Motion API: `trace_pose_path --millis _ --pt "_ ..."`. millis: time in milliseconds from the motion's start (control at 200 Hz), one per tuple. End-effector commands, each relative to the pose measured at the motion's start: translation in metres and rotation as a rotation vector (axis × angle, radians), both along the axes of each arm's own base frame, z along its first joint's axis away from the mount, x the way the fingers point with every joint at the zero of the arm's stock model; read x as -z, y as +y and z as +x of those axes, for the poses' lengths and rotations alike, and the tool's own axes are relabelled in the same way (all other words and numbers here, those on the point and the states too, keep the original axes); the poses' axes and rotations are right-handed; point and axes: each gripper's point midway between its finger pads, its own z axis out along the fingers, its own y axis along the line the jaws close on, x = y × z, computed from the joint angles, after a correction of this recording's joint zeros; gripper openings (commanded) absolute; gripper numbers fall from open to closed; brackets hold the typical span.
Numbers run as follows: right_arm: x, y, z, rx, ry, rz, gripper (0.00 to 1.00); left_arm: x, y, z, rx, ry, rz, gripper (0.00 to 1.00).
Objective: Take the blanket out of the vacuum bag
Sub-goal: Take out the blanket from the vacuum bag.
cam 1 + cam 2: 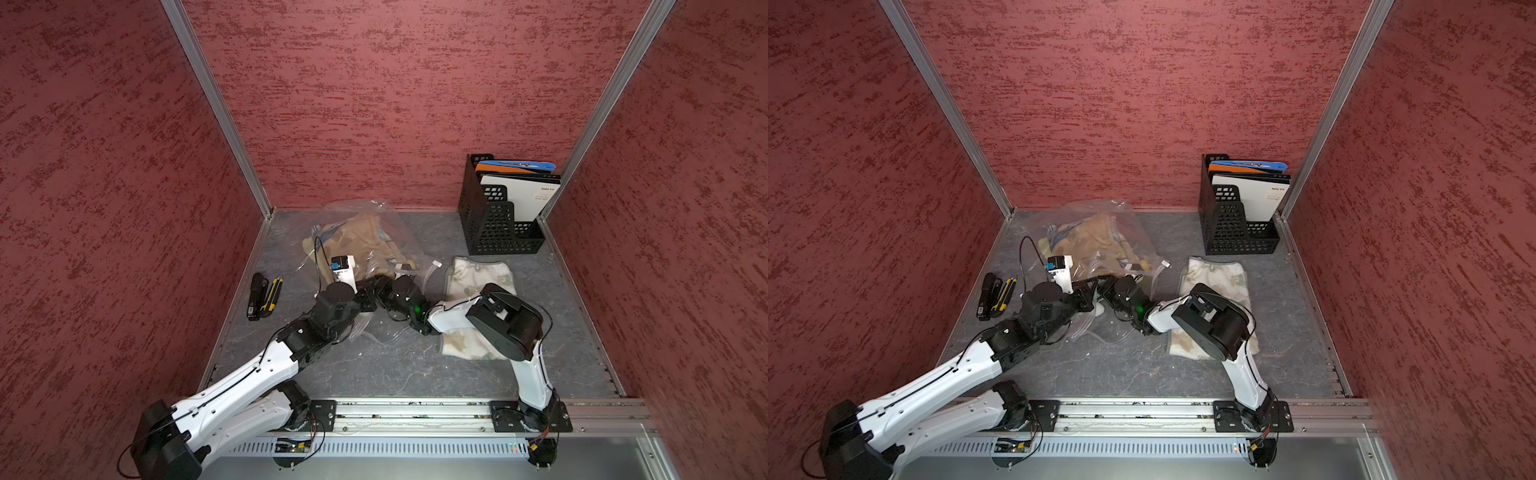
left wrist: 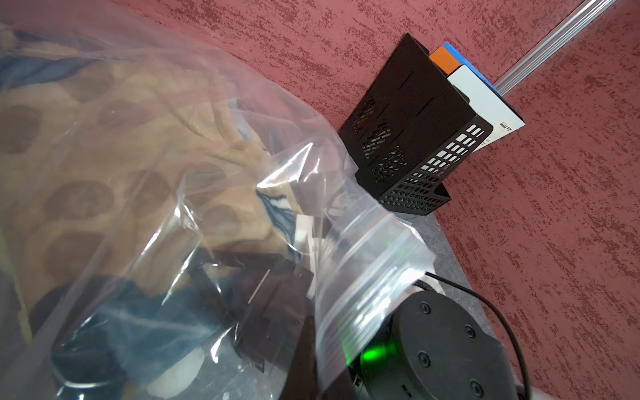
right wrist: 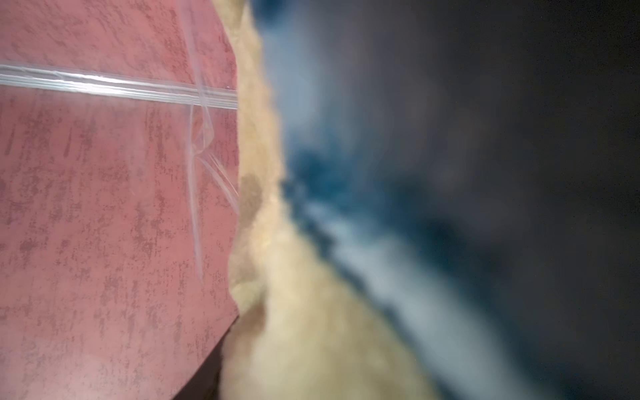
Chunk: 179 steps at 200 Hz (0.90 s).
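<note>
Blanket lies inside vacuum bag, right pincer reaching in beside it.

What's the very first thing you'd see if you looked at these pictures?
The crinkly clear vacuum bag in the middle of the table, stuffed with a tan spotted blanket, with the left arm and right arm reaching in to meet at its near end. Next, the black file holder with orange, blue and white folders in the far right corner.
</note>
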Motion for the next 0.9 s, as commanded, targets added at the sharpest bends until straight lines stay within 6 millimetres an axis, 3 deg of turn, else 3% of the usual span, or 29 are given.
trace_pose_path --millis 0,185,311,616,892 --pt "-0.013 0.008 0.008 0.014 -0.062 0.008 0.45 -0.001 -0.002 0.000 0.007 -0.009 -0.016 0.00" --pt "-0.028 0.015 0.005 -0.034 -0.084 0.009 0.15 0.000 0.000 0.000 0.000 -0.007 -0.005 0.00" --pt "-0.041 0.013 0.003 -0.043 -0.104 0.006 0.06 -0.005 0.001 0.002 -0.009 -0.019 -0.004 0.00" --pt "-0.092 0.011 -0.012 -0.143 -0.207 0.018 0.00 -0.009 0.006 0.019 -0.050 -0.020 0.015 0.00" --pt "-0.115 0.003 -0.031 -0.196 -0.213 0.055 0.00 -0.012 0.014 0.034 -0.108 -0.054 0.012 0.00"
